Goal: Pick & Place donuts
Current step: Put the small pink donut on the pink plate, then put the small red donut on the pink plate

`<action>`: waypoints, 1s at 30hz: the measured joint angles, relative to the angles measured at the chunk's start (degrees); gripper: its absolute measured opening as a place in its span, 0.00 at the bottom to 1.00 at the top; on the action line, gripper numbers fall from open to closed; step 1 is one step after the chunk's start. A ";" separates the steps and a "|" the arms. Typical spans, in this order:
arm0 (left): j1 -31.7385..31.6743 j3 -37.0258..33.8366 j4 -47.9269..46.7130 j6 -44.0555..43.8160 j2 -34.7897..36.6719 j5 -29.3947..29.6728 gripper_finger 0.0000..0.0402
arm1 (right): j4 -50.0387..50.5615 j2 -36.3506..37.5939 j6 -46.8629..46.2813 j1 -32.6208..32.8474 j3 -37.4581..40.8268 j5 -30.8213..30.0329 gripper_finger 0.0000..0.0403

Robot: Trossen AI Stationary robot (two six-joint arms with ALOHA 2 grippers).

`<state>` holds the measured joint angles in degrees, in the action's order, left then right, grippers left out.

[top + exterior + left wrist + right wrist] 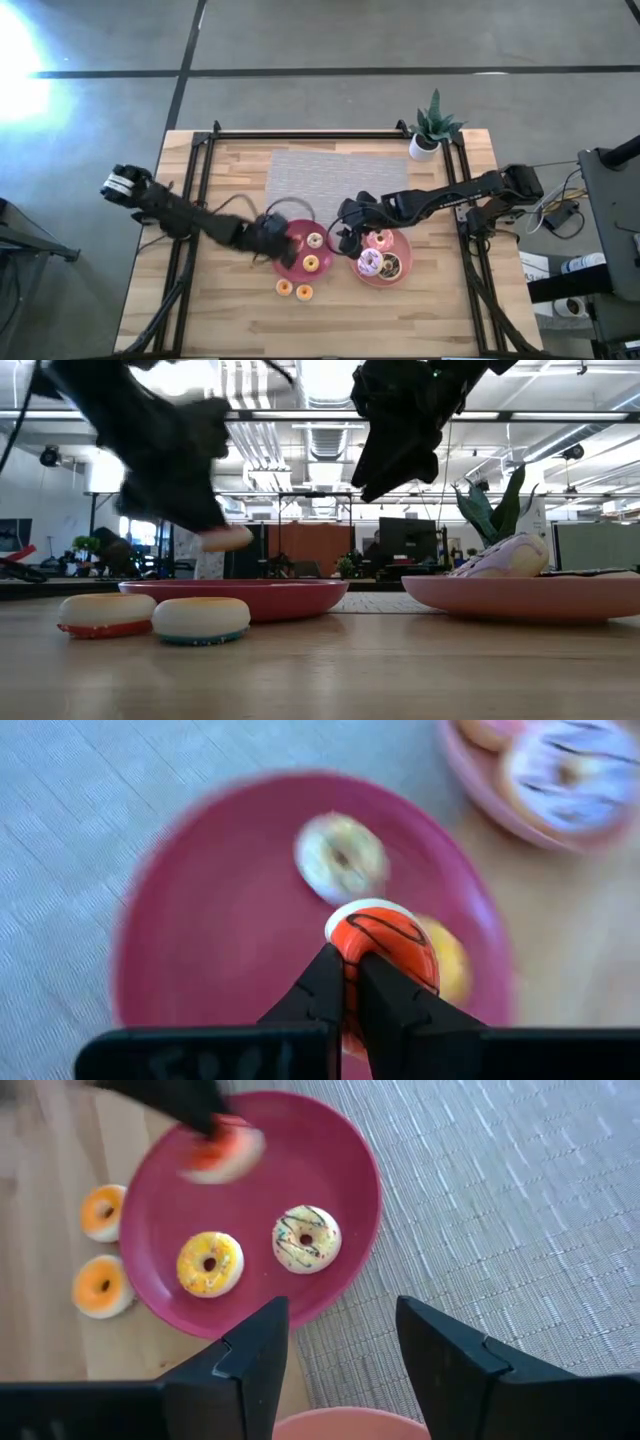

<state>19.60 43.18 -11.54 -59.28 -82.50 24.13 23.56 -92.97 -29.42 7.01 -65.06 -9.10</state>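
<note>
1. Landmark: dark pink plate (330, 1140), lying on the counter (400, 310)
2. Left claw (350, 975) clamped tight on a red-orange donut (385, 945), pinching its ring wall edge-on, hanging just above the plate's bare part
3. On the plate: yellow donut (209, 1263) and pale drizzled donut (306, 1238), side by side, apart from the held one
4. Just off the plate's rim, on bare wood: two orange donuts (102, 1212), close together
5. Right claw (340, 1345) partly open, holding nothing, poised over the plate's other rim, beside the lighter plate (397, 276)
6. Handling, a judgement: toy rings look light, stiff, smooth-skinned; one finger through the hole grips surest; flat outer pinches may slip
</note>
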 joint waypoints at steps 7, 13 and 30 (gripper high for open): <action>-12.01 -0.12 0.90 9.52 -2.54 -8.68 0.03 | 0.95 3.93 -1.22 0.83 0.00 -1.28 0.42; -13.60 -0.02 0.71 9.45 -3.08 -14.12 0.21 | 3.39 6.21 -2.77 1.77 0.29 -4.65 0.42; -0.54 4.10 -5.49 10.96 6.55 -18.49 0.33 | 3.28 6.25 -3.16 2.51 2.38 -2.43 0.42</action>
<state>19.06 47.28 -17.03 -48.31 -75.95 5.65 26.84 -86.72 -32.58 9.52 -62.68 -11.53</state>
